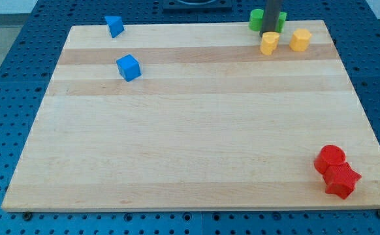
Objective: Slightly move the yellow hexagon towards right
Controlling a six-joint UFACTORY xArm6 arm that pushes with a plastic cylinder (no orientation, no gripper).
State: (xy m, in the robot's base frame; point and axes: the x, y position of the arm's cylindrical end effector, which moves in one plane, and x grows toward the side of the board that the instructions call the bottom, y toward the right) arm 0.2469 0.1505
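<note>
Yellow hexagon (269, 43) near the counter's (190, 143) top right corner, tip (267, 33) off to its left.
No fingers here, only a rod. Lined up to push; next, a short slide right, away from the other yellow block (300, 40).

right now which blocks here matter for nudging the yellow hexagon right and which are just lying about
In play:
- yellow hexagon
- my tip, just above the other yellow block, to the hexagon's left

Lying about:
- green blocks behind the rod
- blue cube
- blue block at the top left
- red cylinder and red star
</note>
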